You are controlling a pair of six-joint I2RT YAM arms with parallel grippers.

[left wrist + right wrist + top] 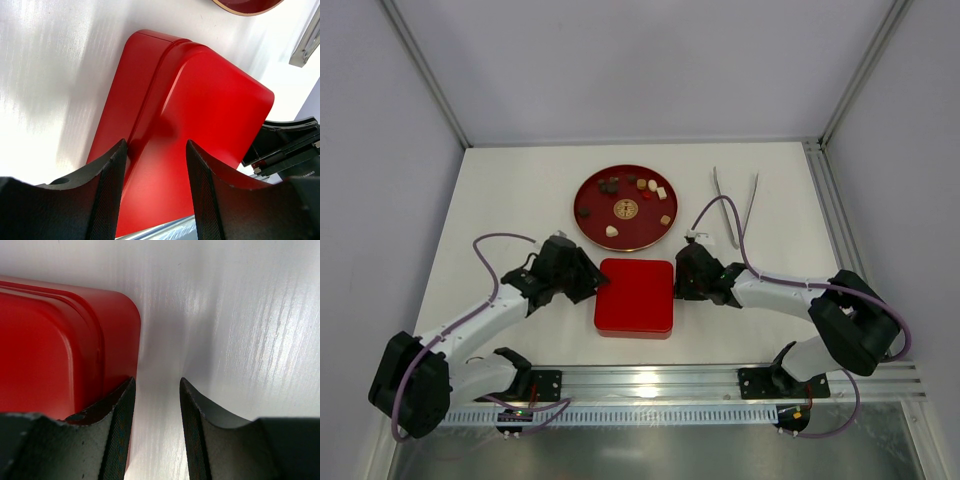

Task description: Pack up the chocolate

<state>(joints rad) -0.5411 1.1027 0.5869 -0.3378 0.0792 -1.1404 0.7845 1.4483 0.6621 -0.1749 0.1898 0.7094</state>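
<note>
The chocolate (609, 186) lies as several small dark brown, light brown and cream pieces on a round red plate (582, 226) at the back centre. A closed square red box (635, 296) sits in front of it, lid on. My left gripper (590, 279) is open at the box's left edge; in the left wrist view its jaws (156, 147) straddle the lid's edge (200, 100). My right gripper (681, 281) is open at the box's right edge; in the right wrist view (157, 382) its left finger lies against the box side (50, 350), with bare table between the jaws.
Metal tongs (735, 205) lie on the table right of the plate. A round gold-coloured emblem is printed in the plate's middle. Grey walls enclose the table; a metal rail runs along the near edge.
</note>
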